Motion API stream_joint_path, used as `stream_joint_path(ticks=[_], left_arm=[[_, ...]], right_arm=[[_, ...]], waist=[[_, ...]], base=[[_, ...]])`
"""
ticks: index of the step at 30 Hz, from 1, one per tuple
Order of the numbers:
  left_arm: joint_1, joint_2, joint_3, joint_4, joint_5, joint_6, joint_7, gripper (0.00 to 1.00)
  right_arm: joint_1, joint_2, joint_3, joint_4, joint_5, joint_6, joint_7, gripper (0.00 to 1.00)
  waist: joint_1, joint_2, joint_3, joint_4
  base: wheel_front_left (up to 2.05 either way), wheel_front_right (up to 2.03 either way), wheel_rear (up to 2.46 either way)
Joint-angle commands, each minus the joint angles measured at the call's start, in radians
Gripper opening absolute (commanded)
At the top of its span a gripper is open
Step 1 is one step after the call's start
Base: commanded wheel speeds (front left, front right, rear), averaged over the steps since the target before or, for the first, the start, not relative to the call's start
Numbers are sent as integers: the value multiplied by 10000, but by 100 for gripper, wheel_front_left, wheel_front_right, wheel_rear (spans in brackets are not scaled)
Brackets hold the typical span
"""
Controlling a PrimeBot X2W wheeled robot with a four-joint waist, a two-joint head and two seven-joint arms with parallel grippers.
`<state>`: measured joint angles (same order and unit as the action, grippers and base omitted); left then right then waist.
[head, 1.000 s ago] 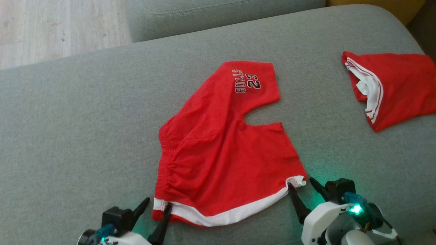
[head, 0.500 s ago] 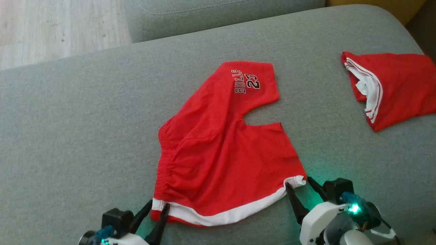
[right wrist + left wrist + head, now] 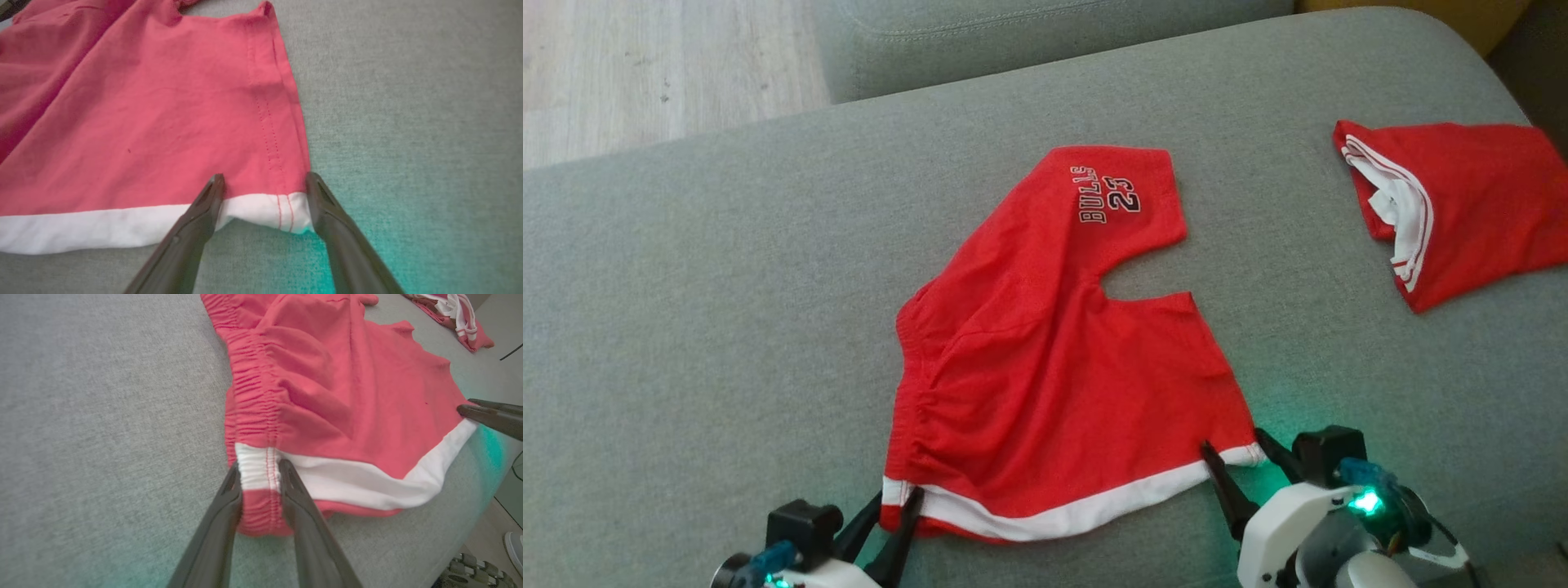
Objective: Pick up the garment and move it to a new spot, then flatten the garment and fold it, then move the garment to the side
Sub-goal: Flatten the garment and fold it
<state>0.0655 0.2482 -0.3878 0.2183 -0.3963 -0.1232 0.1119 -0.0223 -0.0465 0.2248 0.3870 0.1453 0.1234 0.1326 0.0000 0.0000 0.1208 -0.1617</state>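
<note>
The garment (image 3: 1045, 367), red shorts with a white side stripe and "BULLS 23" print, lies spread on the grey couch seat (image 3: 686, 327). My left gripper (image 3: 897, 496) sits at the stripe's left corner. In the left wrist view the garment (image 3: 327, 396) has its gathered corner between the left gripper's (image 3: 259, 469) half-narrowed jaws, both fingers touching cloth that is not pinched. My right gripper (image 3: 1232, 441) stands open at the right corner. In the right wrist view the right gripper (image 3: 265, 177) straddles the white corner of the garment (image 3: 143, 122).
A second red garment with white trim (image 3: 1462, 204) lies at the seat's far right. The couch back (image 3: 1013, 41) runs along the top, with wooden floor (image 3: 645, 65) beyond at the upper left. The seat's near edge drops off just behind my grippers.
The left gripper's jaws have narrowed from wide open around the waistband corner. The right gripper stays open and has crept onto its corner. The head camera has shifted slightly.
</note>
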Motion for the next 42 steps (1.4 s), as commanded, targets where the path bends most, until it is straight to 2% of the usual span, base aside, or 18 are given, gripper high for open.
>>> stream_joint_path(ticks=[1,11,16,17,18,20,21,22,25,28,31,33,36,38,42], left_arm=[[-344,184,282,-326,-78,36,-54,42],[-367,242,255,-288,-151,92,-89,40],[-385,243,220,-253,-190,98,-132,36],[-385,243,211,-242,-198,102,-133,35],[-385,245,199,-231,-203,105,-131,30],[-378,249,164,-208,-222,102,-123,4],[-378,249,164,-208,-222,102,-123,4],[-368,248,141,-217,-247,97,-121,0],[-343,313,85,-391,-292,79,-113,0],[-235,251,204,-1252,-854,38,-108,0],[-94,286,377,-3113,-1833,-10,141,0],[-168,423,534,-4662,-2552,-30,468,0],[-890,815,908,-6570,-3383,-36,1302,0],[-1868,1000,1289,-7297,-3875,42,1914,0],[-4792,1107,1832,-7296,-4707,406,3212,0]], right_arm=[[-156,-37,255,-186,46,73,34,100],[-95,-37,-123,141,-249,73,415,100],[-58,-37,95,228,-211,73,818,100],[-51,-37,175,244,-141,73,910,80],[-46,-37,232,251,-54,73,997,1],[-31,-37,380,195,131,73,1116,0],[-31,-37,380,195,131,73,1116,0],[-26,-37,370,114,272,73,1110,0],[-36,-37,329,-427,1251,73,1066,0],[-83,-37,256,-1782,3305,73,1199,0],[-147,-40,-143,-3861,4997,73,1654,0],[-257,-148,-615,-5270,5699,73,2081,0],[-851,-248,-1439,-6840,6387,73,2839,0],[-1712,-294,-1999,-7364,6555,73,3386,0],[-4331,-270,-2787,-7244,6354,73,4379,0]], waist=[[0,0,18,23],[0,0,45,80],[0,0,17,80],[0,0,9,79],[0,0,0,79],[0,0,-33,77],[0,0,-33,77],[0,0,-48,75],[0,0,-76,70],[0,0,-120,41],[0,0,-75,28],[0,0,59,57],[0,0,394,126],[0,0,746,141],[0,0,1603,187]], base=[[0,0,0],[0,0,0],[0,0,0],[0,0,0],[0,0,0],[0,0,0],[0,0,0],[0,0,0],[0,0,0],[0,0,0],[0,0,0],[0,0,0],[0,0,0],[0,0,0],[0,0,0]])
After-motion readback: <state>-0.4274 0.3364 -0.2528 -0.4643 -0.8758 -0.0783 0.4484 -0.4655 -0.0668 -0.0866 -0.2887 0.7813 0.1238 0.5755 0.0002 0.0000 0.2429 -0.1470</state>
